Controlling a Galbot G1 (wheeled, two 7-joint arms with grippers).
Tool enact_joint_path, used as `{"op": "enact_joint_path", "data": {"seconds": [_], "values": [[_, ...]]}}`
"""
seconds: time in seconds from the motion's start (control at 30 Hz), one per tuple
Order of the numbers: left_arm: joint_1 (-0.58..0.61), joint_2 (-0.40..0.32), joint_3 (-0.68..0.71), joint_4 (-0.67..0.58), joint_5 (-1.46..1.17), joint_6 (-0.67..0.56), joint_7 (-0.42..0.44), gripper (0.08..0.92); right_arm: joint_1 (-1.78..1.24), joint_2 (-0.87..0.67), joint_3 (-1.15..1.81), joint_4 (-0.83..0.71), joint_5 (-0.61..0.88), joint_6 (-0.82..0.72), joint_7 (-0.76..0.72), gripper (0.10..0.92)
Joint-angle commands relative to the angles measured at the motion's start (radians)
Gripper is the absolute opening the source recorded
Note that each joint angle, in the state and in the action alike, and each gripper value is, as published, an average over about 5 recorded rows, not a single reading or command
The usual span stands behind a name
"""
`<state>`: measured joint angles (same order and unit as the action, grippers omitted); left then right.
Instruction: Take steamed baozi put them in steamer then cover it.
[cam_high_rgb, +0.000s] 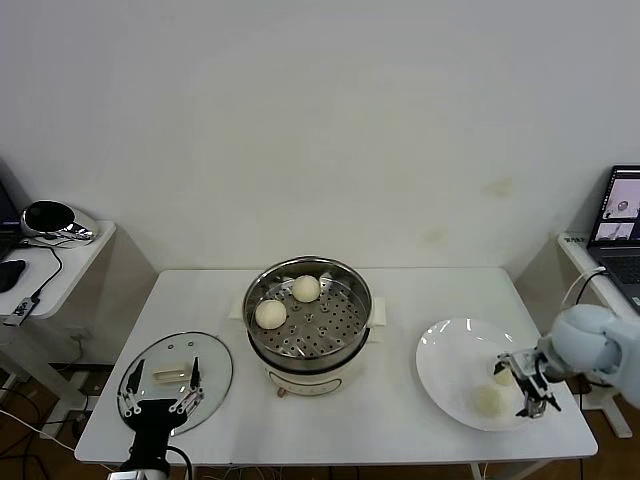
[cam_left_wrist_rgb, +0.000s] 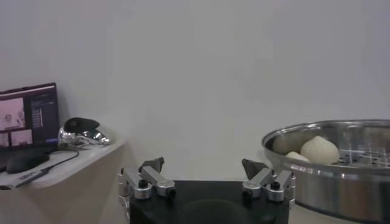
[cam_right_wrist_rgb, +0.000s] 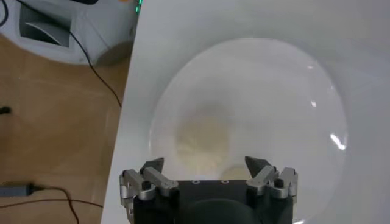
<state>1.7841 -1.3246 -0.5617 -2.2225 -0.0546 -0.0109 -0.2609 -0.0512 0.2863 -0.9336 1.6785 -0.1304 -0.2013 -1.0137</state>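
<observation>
The steamer (cam_high_rgb: 308, 322) stood at the middle of the white table (cam_high_rgb: 400, 420), its shiny perforated basket uncovered on the squat white base. Two steamed baozi lay inside it toward its left and rear: one (cam_high_rgb: 271, 314) near the left wall, the other (cam_high_rgb: 306, 288) farther back. The white plate (cam_high_rgb: 450, 360) on the table's right side held the other two buns, one (cam_high_rgb: 488, 400) toward the near edge and one (cam_high_rgb: 504, 376) partly hidden behind the right gripper (cam_high_rgb: 533, 388). That gripper hung over the plate's right rim with its fingers spread wide and nothing between them; in the right wrist view one bun (cam_right_wrist_rgb: 203, 141) sat just ahead of the fingers, and a second pale shape (cam_right_wrist_rgb: 234, 173) at the gripper's edge was probably the other bun.

The cover (cam_high_rgb: 176, 380) lay flat on the table's left, well apart from the steamer. The left gripper (cam_high_rgb: 160, 408) stood at its near edge, open and empty. A laptop (cam_high_rgb: 622, 222) stood on a side table at right, and a shiny helmet-like object (cam_high_rgb: 55, 220) on another at left.
</observation>
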Motion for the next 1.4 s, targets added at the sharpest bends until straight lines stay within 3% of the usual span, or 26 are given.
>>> {"op": "enact_joint_path", "data": {"seconds": [0.03, 0.6, 1.03, 1.4], "values": [[0.001, -0.001, -0.005, -0.001, 0.003, 0.0, 0.0, 0.823, -0.262, 0.054, 0.205, -0.063, -0.059, 0.012, 0.039, 0.823], [0.0, -0.007, -0.005, -0.001, 0.003, -0.001, 0.0, 0.823, -0.266, 0.112, 0.231, -0.13, -0.058, -0.007, 0.062, 0.82], [0.003, -0.005, -0.006, -0.008, 0.0, -0.003, 0.0, 0.823, -0.207, 0.113, 0.221, -0.129, -0.014, -0.015, 0.021, 0.603], [-0.003, 0.005, -0.008, -0.009, -0.01, -0.005, 0.0, 0.823, 0.195, 0.135, 0.098, -0.136, 0.177, 0.009, -0.063, 0.599]]}}
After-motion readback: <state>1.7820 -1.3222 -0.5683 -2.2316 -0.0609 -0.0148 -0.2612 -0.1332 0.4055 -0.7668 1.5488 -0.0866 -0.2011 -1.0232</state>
